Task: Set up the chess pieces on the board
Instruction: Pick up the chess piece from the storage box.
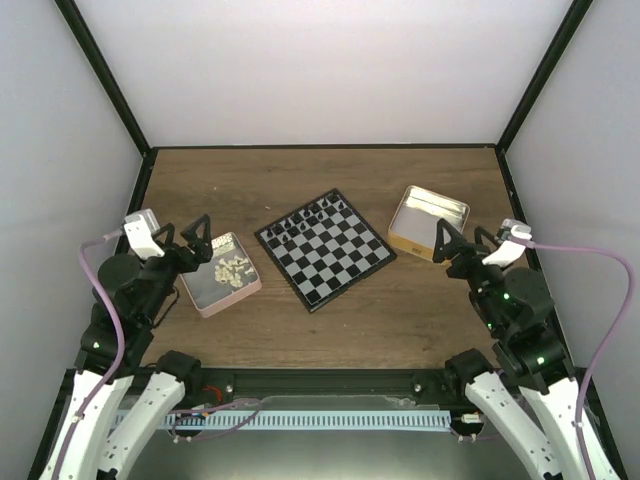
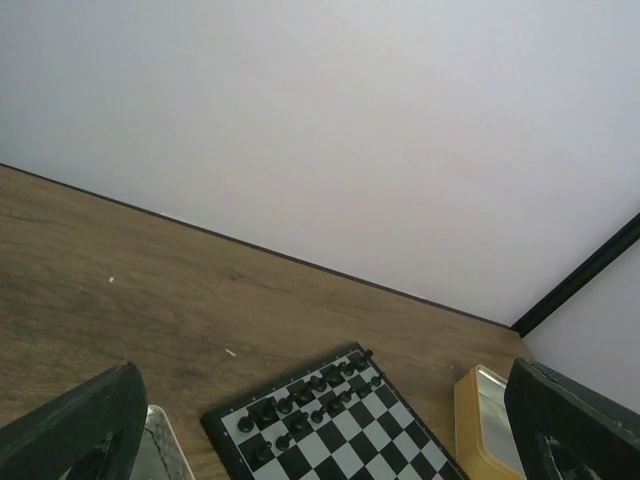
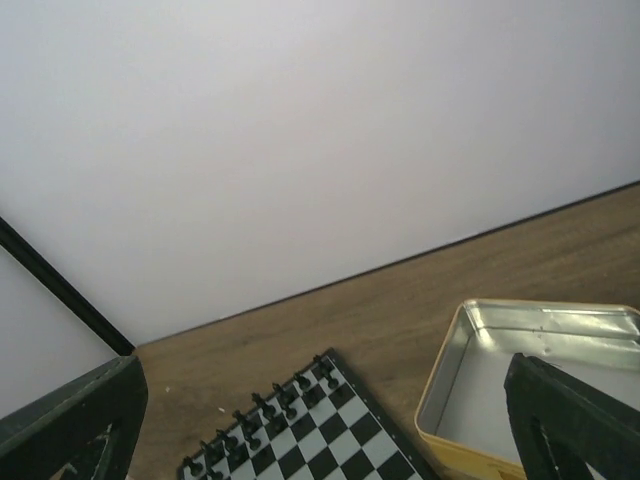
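Dark fingers of the left end effector (image 1: pixel 186 236) fill the low corners of its own view. They are spread wide and hold nothing. The right end effector (image 1: pixel 459 244) is spread wide too, and it holds nothing.

Just under and in front of the left end effector sits a pink metal tin (image 1: pixel 235 299). The tiny cream-white chess pieces (image 1: pixel 233 268) lie in a heap inside it. None of them is on the small black and silver-grey checked board (image 1: pixel 335 265) yet. That board lies on the brown wooden surface (image 1: pixel 400 300), off to the left end effector's right and between the two arms. Tiny black pieces (image 1: pixel 315 215) stand along its far side. A gold metal tin (image 1: pixel 410 245) sits just in front of the right end effector.

I think the job has hardly begun. The white pieces are very small and all bunched up, so the big fingers could grab two at once, or push the heap about. A piece could slip and fall. A finger could bump the tin's wall or knock over the black pieces.
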You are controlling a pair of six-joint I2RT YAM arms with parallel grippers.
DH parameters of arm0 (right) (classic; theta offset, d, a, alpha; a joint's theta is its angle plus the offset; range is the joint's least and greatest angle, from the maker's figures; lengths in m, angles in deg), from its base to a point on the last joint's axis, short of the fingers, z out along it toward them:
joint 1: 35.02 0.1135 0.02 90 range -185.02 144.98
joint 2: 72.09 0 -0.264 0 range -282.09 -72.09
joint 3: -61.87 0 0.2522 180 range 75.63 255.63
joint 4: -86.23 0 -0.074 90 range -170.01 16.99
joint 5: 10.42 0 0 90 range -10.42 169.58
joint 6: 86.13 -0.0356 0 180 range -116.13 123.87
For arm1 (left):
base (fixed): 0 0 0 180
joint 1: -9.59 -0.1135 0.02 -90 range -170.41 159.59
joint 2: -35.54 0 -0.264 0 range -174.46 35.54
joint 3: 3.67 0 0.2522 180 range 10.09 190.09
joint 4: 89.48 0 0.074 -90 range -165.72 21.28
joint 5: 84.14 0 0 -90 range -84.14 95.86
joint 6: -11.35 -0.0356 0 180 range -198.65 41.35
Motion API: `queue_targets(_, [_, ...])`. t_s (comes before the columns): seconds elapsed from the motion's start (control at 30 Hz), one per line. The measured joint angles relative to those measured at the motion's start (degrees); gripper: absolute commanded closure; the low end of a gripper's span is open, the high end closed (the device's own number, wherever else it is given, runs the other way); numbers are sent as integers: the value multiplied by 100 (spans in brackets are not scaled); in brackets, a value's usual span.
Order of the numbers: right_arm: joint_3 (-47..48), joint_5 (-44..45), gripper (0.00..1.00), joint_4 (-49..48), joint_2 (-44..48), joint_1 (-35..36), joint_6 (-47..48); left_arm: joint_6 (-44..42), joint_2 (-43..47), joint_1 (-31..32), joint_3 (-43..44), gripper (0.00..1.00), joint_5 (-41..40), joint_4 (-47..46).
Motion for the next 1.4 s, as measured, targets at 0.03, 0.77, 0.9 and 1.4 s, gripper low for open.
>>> queue_targets(0.03, [22, 17, 0, 7, 79, 0, 0, -9, 35, 0, 2, 0, 17, 31])
queue_targets(0.77, [-431, -284, 57, 625, 323, 0, -745, 909, -586, 0, -1233, 49, 481, 293])
queue_targets(0.9, [-879, -518, 67, 448, -57, 2, -973, 1078, -1628, 0, -1167, 50, 136, 634])
queue_targets(1.4, [-1198, -708, 73, -184, -935, 0, -1357, 1305, -3512, -59, -922, 67, -841, 1025])
